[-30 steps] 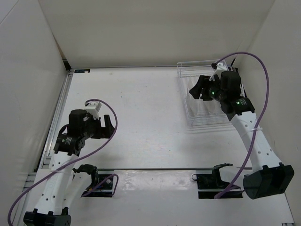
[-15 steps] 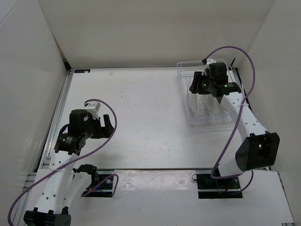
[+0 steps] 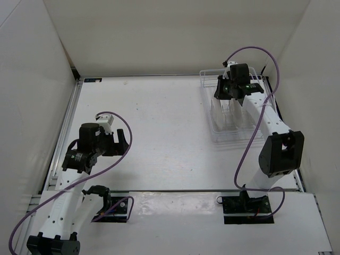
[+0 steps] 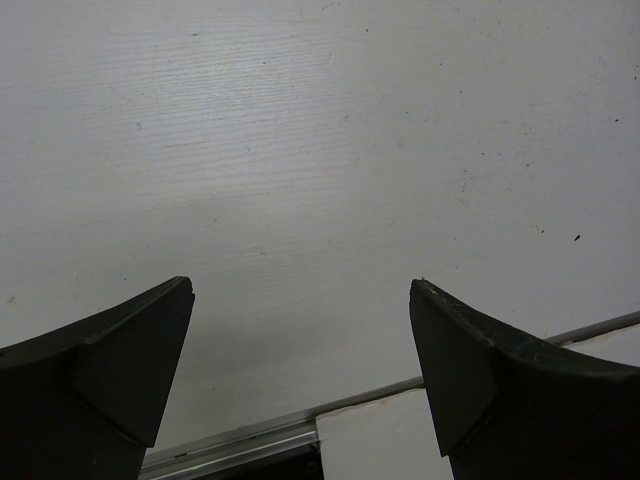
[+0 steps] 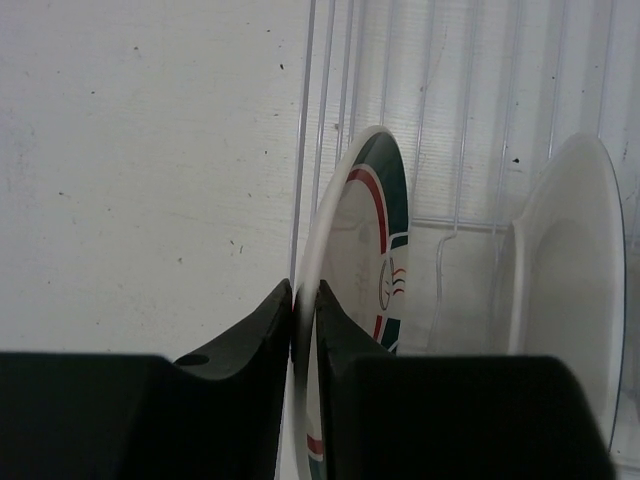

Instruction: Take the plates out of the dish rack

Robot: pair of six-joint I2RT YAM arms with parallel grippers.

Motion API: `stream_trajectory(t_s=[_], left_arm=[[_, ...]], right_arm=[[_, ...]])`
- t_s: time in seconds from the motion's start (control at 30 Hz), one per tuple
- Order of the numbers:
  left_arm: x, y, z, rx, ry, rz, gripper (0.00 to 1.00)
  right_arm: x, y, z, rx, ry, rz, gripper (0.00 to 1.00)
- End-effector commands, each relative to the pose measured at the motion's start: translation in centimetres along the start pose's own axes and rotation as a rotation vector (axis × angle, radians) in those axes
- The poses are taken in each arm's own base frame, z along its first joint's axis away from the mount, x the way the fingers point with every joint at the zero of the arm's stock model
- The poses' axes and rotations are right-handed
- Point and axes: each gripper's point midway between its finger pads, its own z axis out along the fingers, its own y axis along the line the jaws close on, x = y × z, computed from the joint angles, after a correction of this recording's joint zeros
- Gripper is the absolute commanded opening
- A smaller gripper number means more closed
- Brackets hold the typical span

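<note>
The ringed plate (image 5: 366, 235) is white with a dark green outer ring, a red inner ring and a small red-and-green motif, the plain plate (image 5: 572, 285) all white, the wire dish rack (image 3: 212, 130) white, the tabletop (image 3: 159, 117) off-white with dark specks, the right claw (image 5: 303, 290) and left claw (image 4: 300, 287) black.

The left arm (image 3: 66, 204) at seven o'clock and the right arm (image 3: 267, 118) at three o'clock have white link shells joined by bulky black housings. Each trails a looping purple cable (image 3: 129, 139). The left gripper (image 4: 300, 290) and right gripper (image 5: 303, 290) end in matte black wedge-shaped fingers.
</note>
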Motion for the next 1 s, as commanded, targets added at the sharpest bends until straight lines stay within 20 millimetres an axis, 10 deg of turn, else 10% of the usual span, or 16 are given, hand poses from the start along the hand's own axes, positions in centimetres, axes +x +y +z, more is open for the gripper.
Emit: stream_trajectory(t_s=[0.0, 0.97], left_arm=[[0.0, 0.3, 0.0, -0.015, 0.000, -0.008, 1.00], [0.1, 0.2, 0.1, -0.012, 0.004, -0.008, 1.00]], right_arm=[[-2.1, 0.2, -0.4, 0.000, -0.042, -0.007, 0.17], [-8.9, 1.6, -7.4, 0.010, -0.191, -0.055, 0.00]])
